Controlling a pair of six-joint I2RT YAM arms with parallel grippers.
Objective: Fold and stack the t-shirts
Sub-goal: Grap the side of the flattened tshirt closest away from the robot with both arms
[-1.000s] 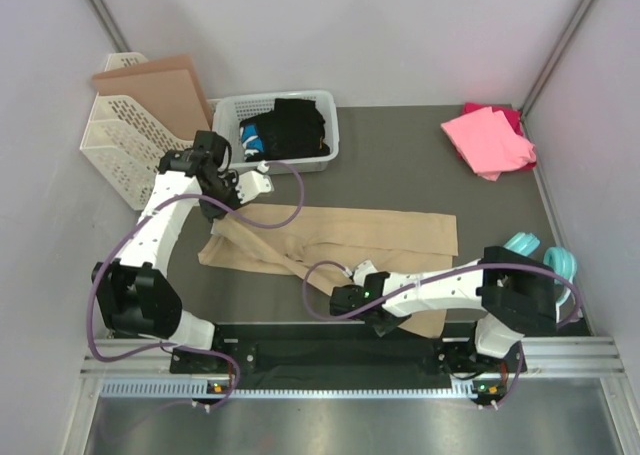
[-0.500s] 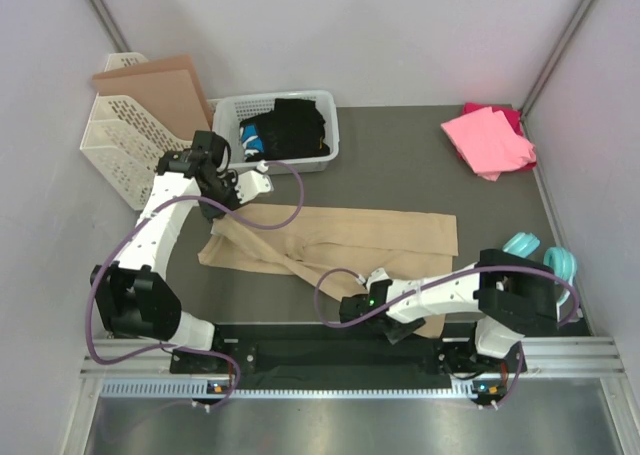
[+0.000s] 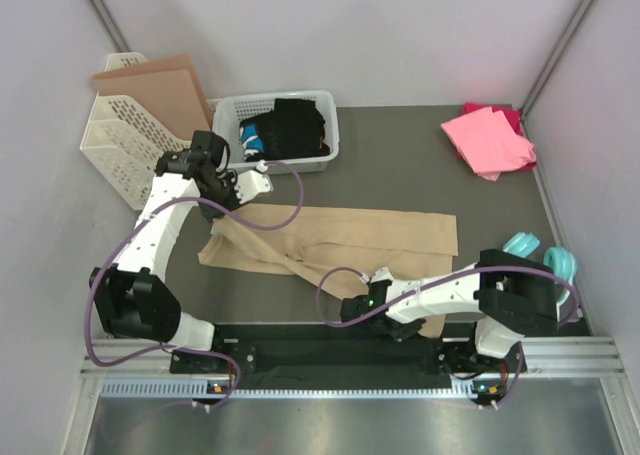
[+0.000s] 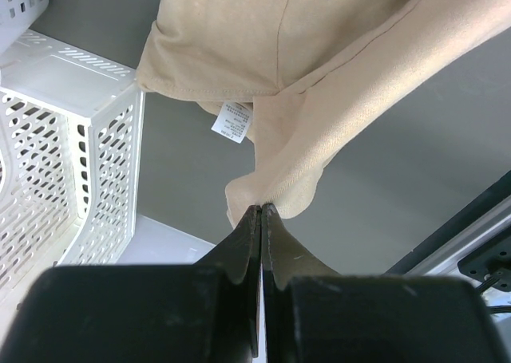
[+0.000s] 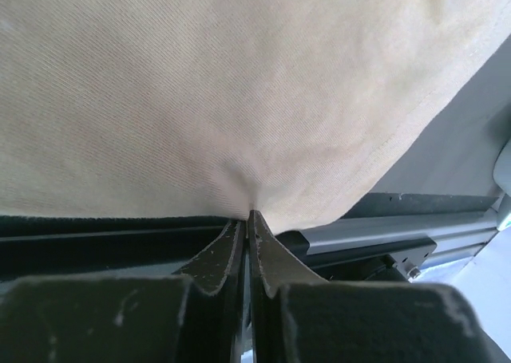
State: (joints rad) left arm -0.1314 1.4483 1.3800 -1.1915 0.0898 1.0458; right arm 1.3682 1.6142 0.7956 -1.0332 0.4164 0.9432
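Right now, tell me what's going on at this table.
Both arms are working on the tan t-shirt, which lies spread across the dark table. The left gripper is shut on a bunched bit of it at the far left, beside the white perforated rack. The right gripper is shut on the shirt's near edge. The pink t-shirt lies on the magenta t-shirt in the far right corner; the tan one is not yet stacked with them.

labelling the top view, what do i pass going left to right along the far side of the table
white perforated file rack holding a brown cardboard sheet → white basket of dark clothes → bright pink t-shirt on a darker magenta one. tan t-shirt skipped: it spans too wide
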